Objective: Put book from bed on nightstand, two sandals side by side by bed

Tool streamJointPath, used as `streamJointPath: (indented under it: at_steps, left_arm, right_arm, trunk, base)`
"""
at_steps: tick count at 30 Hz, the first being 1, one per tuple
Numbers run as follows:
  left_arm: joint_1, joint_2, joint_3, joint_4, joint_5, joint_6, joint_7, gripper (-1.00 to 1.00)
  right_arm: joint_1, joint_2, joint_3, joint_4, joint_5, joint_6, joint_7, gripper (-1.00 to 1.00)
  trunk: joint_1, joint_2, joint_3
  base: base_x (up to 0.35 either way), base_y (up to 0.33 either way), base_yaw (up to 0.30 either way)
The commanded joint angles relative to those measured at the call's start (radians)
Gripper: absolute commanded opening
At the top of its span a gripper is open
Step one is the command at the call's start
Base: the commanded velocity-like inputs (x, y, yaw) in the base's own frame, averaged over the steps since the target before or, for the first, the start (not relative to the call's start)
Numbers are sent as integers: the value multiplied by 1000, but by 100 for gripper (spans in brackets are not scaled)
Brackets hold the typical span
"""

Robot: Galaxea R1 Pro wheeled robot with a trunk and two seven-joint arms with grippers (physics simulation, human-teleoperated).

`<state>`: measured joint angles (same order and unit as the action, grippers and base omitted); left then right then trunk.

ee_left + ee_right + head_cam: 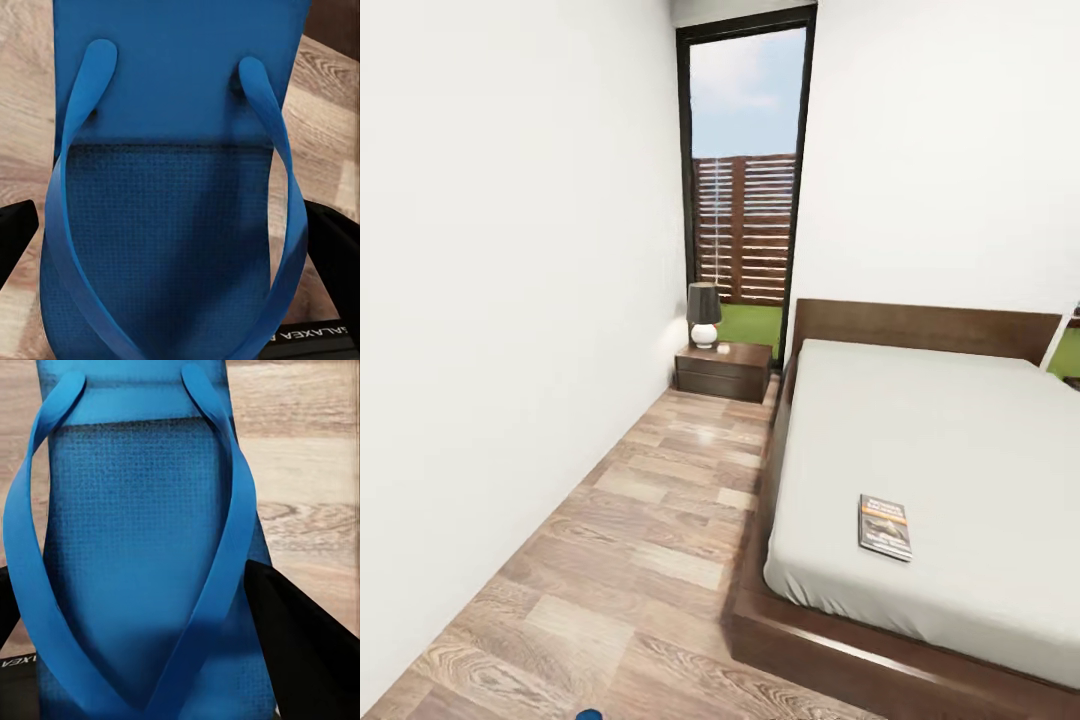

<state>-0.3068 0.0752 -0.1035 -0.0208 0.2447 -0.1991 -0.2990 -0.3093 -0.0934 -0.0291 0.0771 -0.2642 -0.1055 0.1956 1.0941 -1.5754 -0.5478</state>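
Clearly each gripper point(176, 247) point(150, 615) clasps one blue sandal point(172, 112) point(142, 495).

The book point(885, 527) lies flat on the bed point(920, 440), near its near left corner. On the wood-plank floor point(650, 520), at the far wall left of the bed, stands the nightstand point(723, 371), carrying a lamp point(704, 315).

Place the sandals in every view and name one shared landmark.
Head: a blue tip at the bottom edge, likely a sandal.
Left wrist: sandal, centre, in the left gripper.
Right wrist: second sandal, centre-left, in the right gripper.
Shared landmark: plank floor.
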Motion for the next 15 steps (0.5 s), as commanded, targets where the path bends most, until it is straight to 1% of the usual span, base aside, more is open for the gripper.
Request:
streamJointPath:
  at_steps: [1, 15]
  left_arm:
    - [-1, 0, -8, 1, 10, -3, -3, -100]
    - [0, 1, -7, 1, 10, -3, -3, -100]
  right_arm:
    - [-2, 0, -3, 5, -7, -7, 5, -100]
    - [-2, 0, -3, 5, -7, -7, 5, -100]
  trunk:
    - [0, -1, -1]
    - [0, -1, -1]
  base:
    - [0, 0, -300]
    - [0, 0, -300]
